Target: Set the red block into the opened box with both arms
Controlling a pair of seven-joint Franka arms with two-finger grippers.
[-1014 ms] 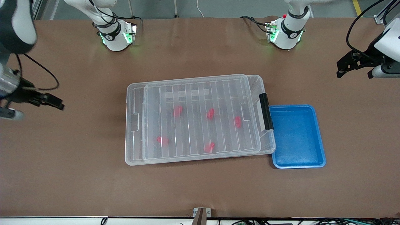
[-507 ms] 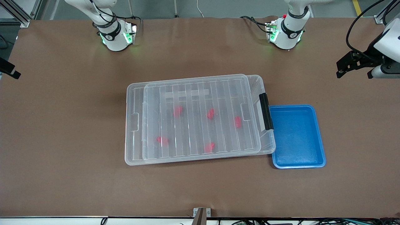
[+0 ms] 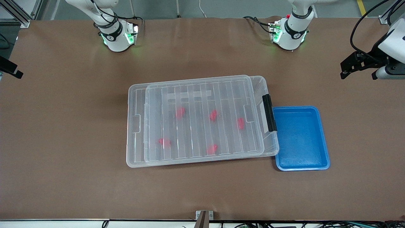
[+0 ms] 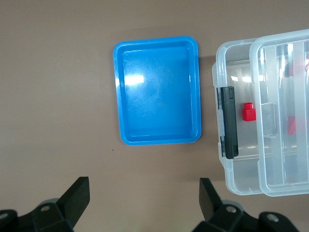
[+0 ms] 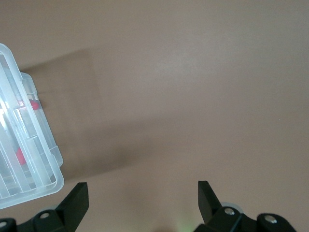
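Red blocks, five of them, lie scattered inside the clear box at frame centre, its ribbed lid askew on top, long axis across the bench. Right gripper at left edge and left gripper at upper right both gape empty. Blue tray adjoins the box's black handle. No legible writing.

The box is a large, shallow, clear plastic bin lying flat mid-table, touching the blue tray with its black-handled end. Its ribbed clear lid rests on top, leaving both ends uncovered. Five small red blocks lie scattered inside the box.
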